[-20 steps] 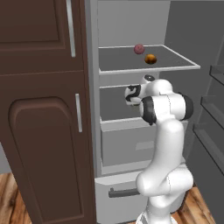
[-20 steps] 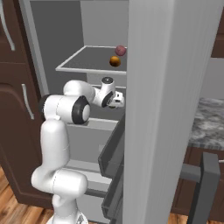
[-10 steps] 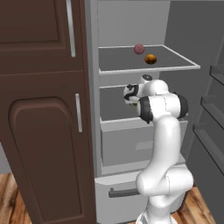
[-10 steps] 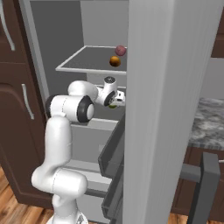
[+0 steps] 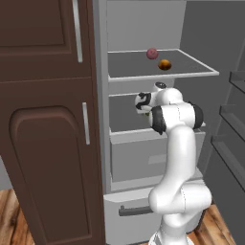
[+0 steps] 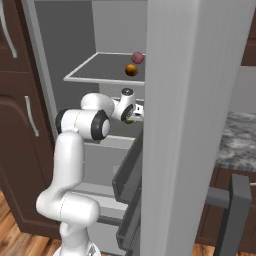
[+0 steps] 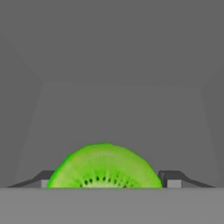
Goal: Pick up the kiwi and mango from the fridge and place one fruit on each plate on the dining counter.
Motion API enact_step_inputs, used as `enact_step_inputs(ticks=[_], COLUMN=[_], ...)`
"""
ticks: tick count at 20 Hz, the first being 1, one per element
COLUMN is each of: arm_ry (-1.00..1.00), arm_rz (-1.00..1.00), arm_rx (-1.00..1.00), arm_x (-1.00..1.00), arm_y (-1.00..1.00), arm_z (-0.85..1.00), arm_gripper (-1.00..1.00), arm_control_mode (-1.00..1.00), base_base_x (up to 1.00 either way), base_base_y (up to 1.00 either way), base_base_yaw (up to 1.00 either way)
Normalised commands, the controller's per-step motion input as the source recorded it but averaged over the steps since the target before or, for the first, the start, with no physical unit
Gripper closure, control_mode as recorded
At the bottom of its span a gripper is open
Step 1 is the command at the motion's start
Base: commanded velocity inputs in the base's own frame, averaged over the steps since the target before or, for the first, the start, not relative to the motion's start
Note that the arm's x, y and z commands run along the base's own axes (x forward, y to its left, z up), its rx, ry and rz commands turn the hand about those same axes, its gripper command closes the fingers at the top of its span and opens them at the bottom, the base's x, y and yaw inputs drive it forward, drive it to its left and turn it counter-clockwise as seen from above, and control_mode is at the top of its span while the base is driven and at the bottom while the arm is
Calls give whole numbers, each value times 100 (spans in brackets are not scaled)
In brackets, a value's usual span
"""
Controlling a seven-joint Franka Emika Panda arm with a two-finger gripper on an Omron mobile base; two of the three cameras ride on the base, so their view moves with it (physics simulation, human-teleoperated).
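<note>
Kiwi (image 7: 104, 168) sits right between the two dark fingertips (image 7: 171, 179) in the hand view, its bright green cut face with a ring of dark seeds turned to the camera. The tips stand just beside its two flanks, partly spread; whether they press on the fruit or leave a sliver of space cannot be told. Behind the fruit lies the grey floor of a fridge shelf running back to the rear wall.

From the base views, the arm reaches into the open fridge (image 5: 143, 28) at its middle shelf, and the gripper (image 5: 143, 107) points inward about midway back over that shelf, with a touch of yellow-green at its tip. One shelf higher, the mango (image 5: 164, 64) rests toward the right front part, and a dull red-pink ball (image 5: 152, 53) lies just behind it. Grey marbled dining counter (image 6: 237, 140) shows beyond the fridge door in the right base view.
</note>
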Motion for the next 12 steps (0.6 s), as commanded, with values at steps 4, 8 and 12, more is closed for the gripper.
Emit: enact_step_inputs(ticks=[4, 8, 12], arm_ry=[-1, -20, -26], arm_rz=[0, -2, -3], arm_rx=[0, 0, 0], arm_x=[-7, -75, -100], arm_y=[0, 0, 0], arm_z=[-15, 0, 23], arm_gripper=[100, 100, 100], arm_control_mode=[-100, -100, -100], base_base_x=[0, 0, 0], base_base_y=[0, 0, 0], base_base_yaw=[0, 0, 0])
